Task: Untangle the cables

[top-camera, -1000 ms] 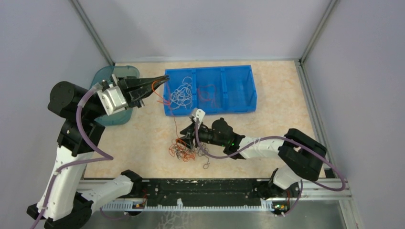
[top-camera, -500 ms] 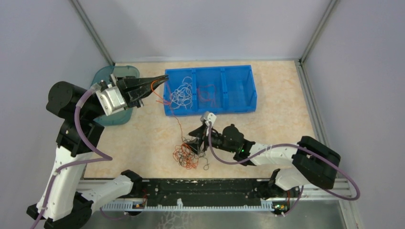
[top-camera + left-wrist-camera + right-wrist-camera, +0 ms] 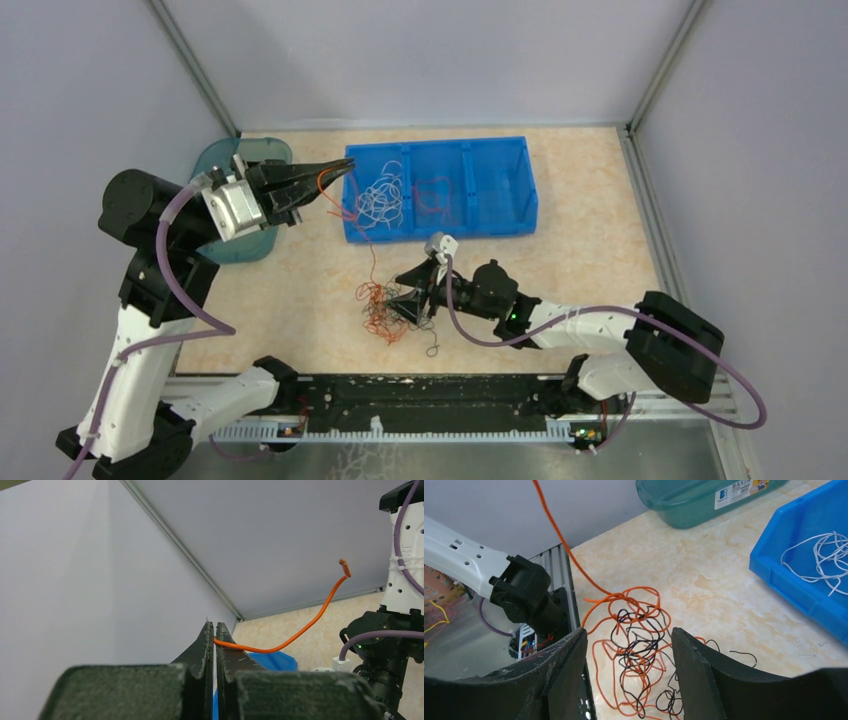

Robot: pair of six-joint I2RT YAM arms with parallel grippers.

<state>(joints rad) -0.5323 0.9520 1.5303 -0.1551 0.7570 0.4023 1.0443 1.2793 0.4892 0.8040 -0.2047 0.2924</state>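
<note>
A tangle of thin orange and black cables (image 3: 385,310) lies on the table in front of the blue bin; it also shows in the right wrist view (image 3: 639,650). My left gripper (image 3: 343,168) is raised at the bin's left end and shut on one orange cable (image 3: 280,647). That cable (image 3: 372,255) runs down from it to the tangle. My right gripper (image 3: 410,300) is open, low over the tangle's right side, and the tangle lies below its fingers (image 3: 628,632). It holds nothing.
The blue bin (image 3: 440,232) has white cables (image 3: 380,198) in its left compartment and red ones (image 3: 435,195) in the middle one. A teal basin (image 3: 215,160) stands behind the left arm. The metal rail runs along the near edge (image 3: 450,385).
My right arm has drawn back slightly to the right and nearer the front, with its gripper still by the tangle. The tangle has shifted slightly. My left gripper has stayed put with the orange cable.
</note>
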